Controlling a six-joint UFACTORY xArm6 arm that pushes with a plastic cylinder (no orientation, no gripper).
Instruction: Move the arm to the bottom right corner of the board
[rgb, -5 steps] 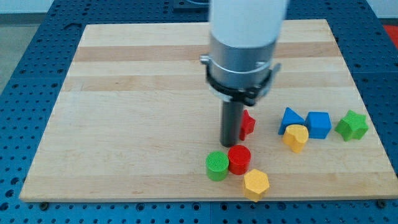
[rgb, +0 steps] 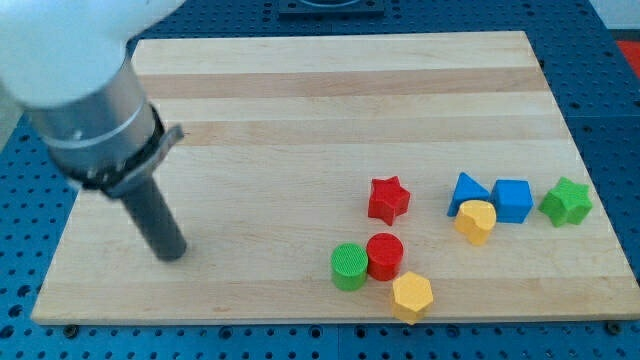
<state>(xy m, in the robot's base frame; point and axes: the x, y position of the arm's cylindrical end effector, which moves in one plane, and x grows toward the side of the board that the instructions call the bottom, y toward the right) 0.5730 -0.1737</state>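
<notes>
My tip (rgb: 174, 253) sits on the wooden board (rgb: 300, 110) near the view's left edge, low down but not in the corner. The dark rod (rgb: 153, 218) leans: its long line runs from the tip up toward the view's top left, into the big grey arm (rgb: 85, 95). There is no pincer here, only the rod, so I cannot tell any open or shut state.

All the blocks lie well apart from my tip, over on the view's right. The green cylinder (rgb: 349, 266) touches the red cylinder (rgb: 385, 256), and the yellow hexagon (rgb: 412, 296) sits just below them, close to the board's bottom edge. The red star (rgb: 388, 199) is above them. Further right are the blue triangle (rgb: 466, 191), the yellow block (rgb: 476, 220), which I think is rounded, the blue cube (rgb: 513, 200) and the green star (rgb: 566, 201). The bottom right corner lies beyond them. The board rests on a blue desk (rgb: 600, 340).
</notes>
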